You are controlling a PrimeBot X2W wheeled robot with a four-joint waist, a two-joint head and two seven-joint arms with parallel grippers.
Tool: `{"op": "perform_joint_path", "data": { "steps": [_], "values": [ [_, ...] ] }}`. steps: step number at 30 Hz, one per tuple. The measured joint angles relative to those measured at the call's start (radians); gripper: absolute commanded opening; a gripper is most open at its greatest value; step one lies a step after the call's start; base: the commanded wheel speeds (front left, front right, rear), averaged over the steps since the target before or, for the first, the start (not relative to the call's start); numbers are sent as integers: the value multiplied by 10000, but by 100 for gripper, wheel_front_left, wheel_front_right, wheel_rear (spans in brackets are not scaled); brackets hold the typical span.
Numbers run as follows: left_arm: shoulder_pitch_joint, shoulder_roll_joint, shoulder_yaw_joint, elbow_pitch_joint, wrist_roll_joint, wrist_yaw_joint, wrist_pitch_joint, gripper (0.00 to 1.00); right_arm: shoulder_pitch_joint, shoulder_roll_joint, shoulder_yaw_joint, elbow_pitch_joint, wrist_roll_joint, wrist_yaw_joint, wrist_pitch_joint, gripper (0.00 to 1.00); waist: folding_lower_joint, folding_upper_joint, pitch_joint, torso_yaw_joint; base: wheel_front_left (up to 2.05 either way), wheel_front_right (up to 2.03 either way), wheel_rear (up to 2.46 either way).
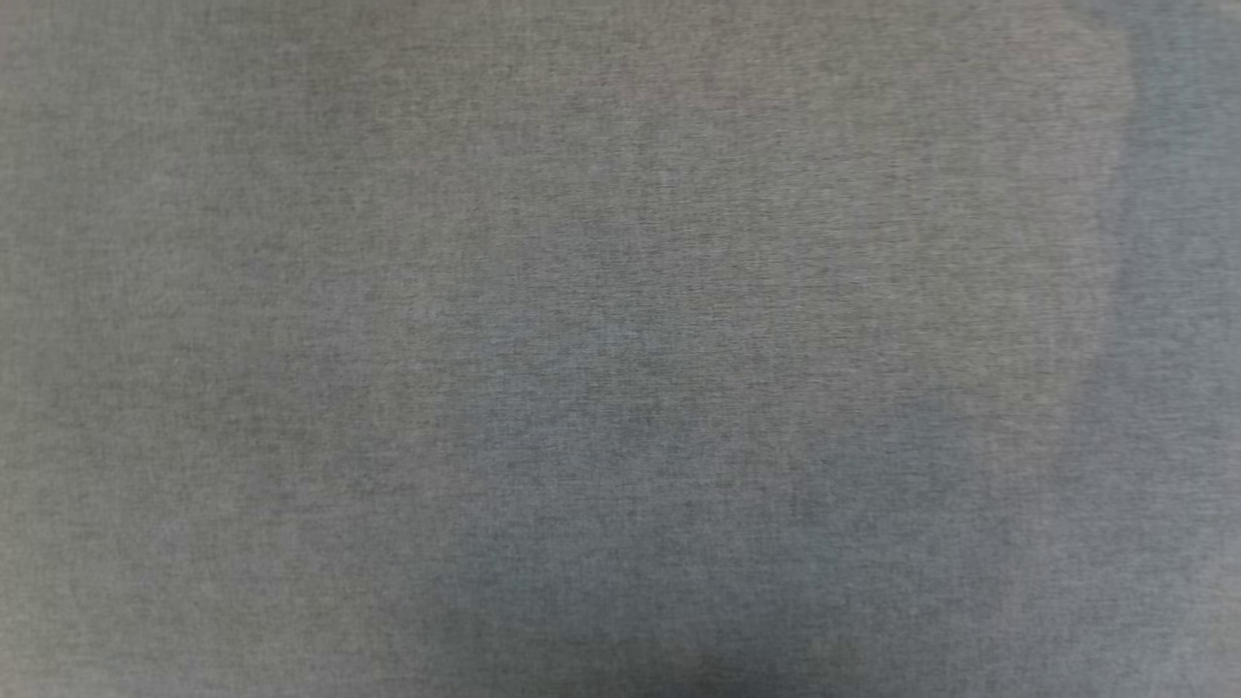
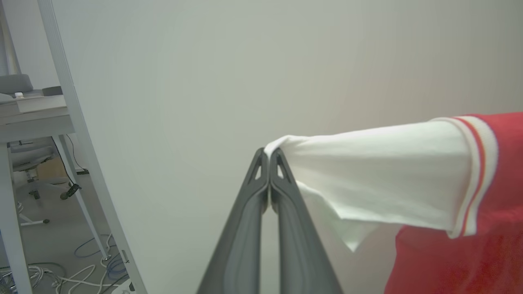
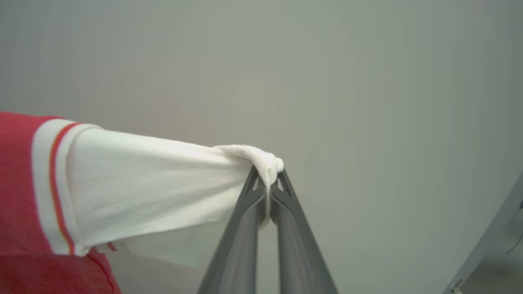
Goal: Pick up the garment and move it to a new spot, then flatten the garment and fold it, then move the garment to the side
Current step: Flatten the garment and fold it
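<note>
Over a pale surface point(image 2: 184, 81), red shirt point(image 2: 388, 175) was stretched sleeve to sleeve. Left gripper point(image 2: 269, 157) was fully closed, pinching one white sleeve tip. Right gripper point(image 3: 269, 173) likewise closed tight on the other sleeve's bunched edge.

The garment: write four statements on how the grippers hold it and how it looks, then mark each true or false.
1. The left gripper is shut on a white sleeve of the garment. True.
2. The right gripper is open, clear of the cloth. False: it is shut on the other white sleeve.
3. The sleeve trim is striped red and white. True.
4. The garment's body is blue. False: it is red.
</note>
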State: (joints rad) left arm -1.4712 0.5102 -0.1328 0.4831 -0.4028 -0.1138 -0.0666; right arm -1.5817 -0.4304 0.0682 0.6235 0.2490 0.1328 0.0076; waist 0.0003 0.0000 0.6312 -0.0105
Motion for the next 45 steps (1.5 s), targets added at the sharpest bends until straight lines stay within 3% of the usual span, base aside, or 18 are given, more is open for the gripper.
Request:
{"op": "perform_joint_path", "data": {
  "steps": [7, 14, 21, 31, 45],
  "values": [
    [1127, -393, -261, 621, -320, -65, -1028, 0, 1069, -31, 339, 617, 558, 0, -627, 0, 0, 0, 57, 373, 0, 0, 0],
    [3690, -842, -512, 604, -897, -121, -1348, 0, 3144, -368, 817, 769, 1467, -2, -867, 0, -2, 0, -480, 448, 0, 0, 0],
    [6553, -1294, -604, 577, -1440, -79, -1218, 0, 5854, -817, 1615, 694, 2637, 0, -146, 0, -3, 0, -1501, 458, 0, 0, 0],
    [9331, -1124, -915, 86, -1988, -10, 374, 0, 8723, -1185, 1852, 336, 3791, 2, 999, 0, -4, 0, -3250, 426, 0, 0, 0],
    [12320, -186, -1271, -2071, -2698, 366, 3308, 0, 11470, -1513, 1511, -533, 4602, 71, 2777, 0, -4, 0, -5126, 220, 0, 0, 0]
  ]
}}
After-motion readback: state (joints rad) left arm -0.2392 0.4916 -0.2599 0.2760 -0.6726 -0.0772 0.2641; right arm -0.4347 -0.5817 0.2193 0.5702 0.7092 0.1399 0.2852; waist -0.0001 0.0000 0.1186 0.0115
